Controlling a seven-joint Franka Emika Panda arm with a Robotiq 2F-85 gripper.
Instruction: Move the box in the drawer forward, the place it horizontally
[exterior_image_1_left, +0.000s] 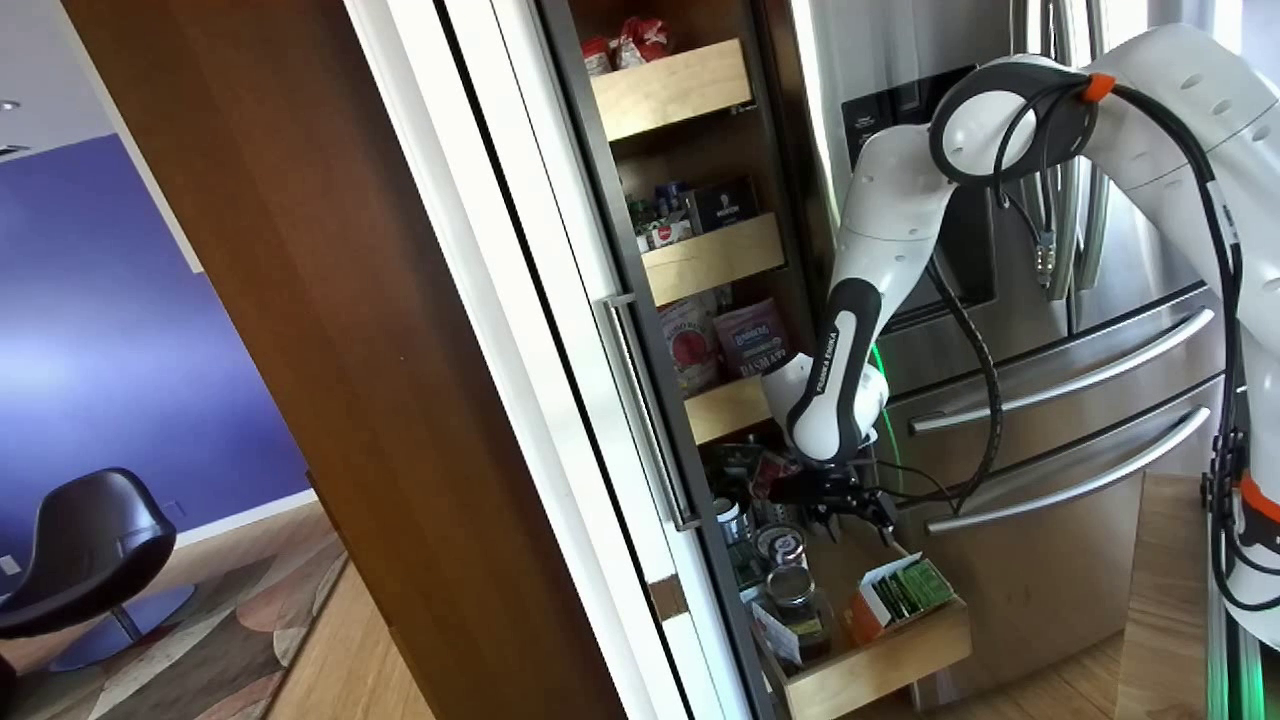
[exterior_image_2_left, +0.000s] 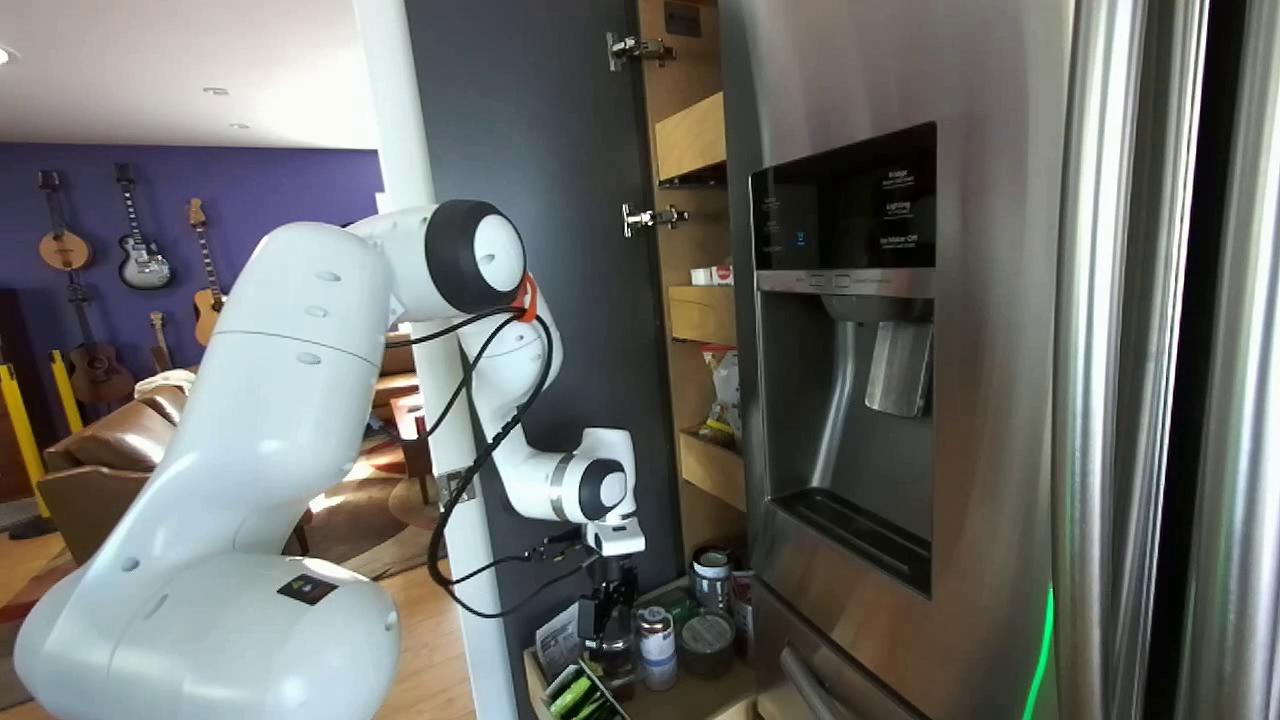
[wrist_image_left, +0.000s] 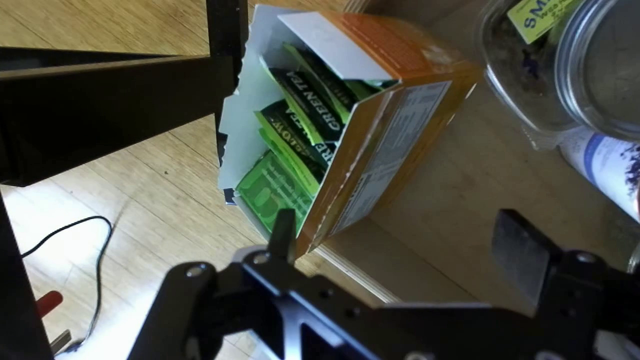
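An orange carton, the box (wrist_image_left: 370, 165), stands upright with its torn top open, showing white inner faces and green tea packets. It sits in the front corner of the pale wood drawer (exterior_image_1_left: 880, 668), against the side wall. In an exterior view the box (exterior_image_2_left: 585, 695) is partly cut off by the frame's lower edge. My gripper (wrist_image_left: 395, 227) is open above the drawer, its fingers wide apart with drawer floor and part of the box seen between them. In the wrist view one finger (wrist_image_left: 284, 232) overlaps the box's near corner; whether they touch, I cannot tell.
A glass jar (exterior_image_1_left: 790, 590) stands beside the box across the drawer, with several cans and jars behind. Upper shelves (exterior_image_1_left: 715, 262) overhang the back. The tall cabinet door (exterior_image_2_left: 540, 250) and the steel fridge (exterior_image_2_left: 990, 400) flank the drawer. A black frame (wrist_image_left: 115, 110) lies beyond the box.
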